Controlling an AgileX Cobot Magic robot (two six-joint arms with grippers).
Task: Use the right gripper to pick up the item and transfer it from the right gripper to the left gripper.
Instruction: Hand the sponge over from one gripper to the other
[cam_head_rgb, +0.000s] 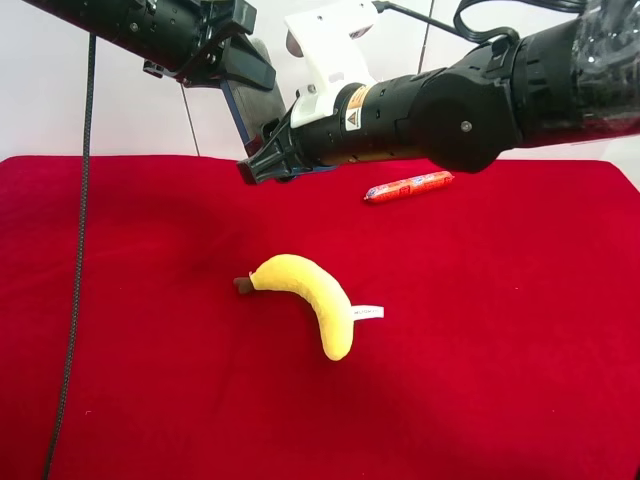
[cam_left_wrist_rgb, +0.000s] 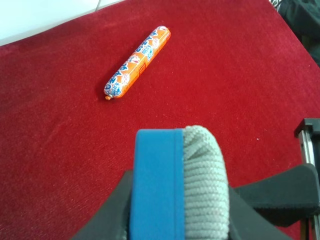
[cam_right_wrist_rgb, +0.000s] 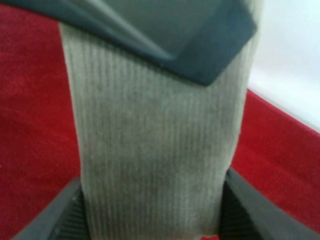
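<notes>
The item (cam_head_rgb: 247, 108) hangs in the air above the back of the red table, held from both ends. In the exterior high view the right gripper (cam_head_rgb: 262, 160), on the arm with the white housing, is shut on its lower end. The all-black left gripper (cam_head_rgb: 236, 62) is shut on its upper end. The right wrist view shows the item's grey felt face (cam_right_wrist_rgb: 155, 150) between the right gripper's (cam_right_wrist_rgb: 150, 220) fingers, with a dark finger of the other gripper pressed across its far end. The left wrist view shows the item's blue base and felt edge (cam_left_wrist_rgb: 175, 185) clamped in the left gripper (cam_left_wrist_rgb: 175, 217).
A yellow plush banana (cam_head_rgb: 310, 300) lies mid-table on the red cloth (cam_head_rgb: 500, 350). A red-orange sausage stick (cam_head_rgb: 408, 187) (cam_left_wrist_rgb: 137, 62) lies near the back, under the right arm. A thin black cable (cam_head_rgb: 75, 270) hangs down at the exterior high view's left.
</notes>
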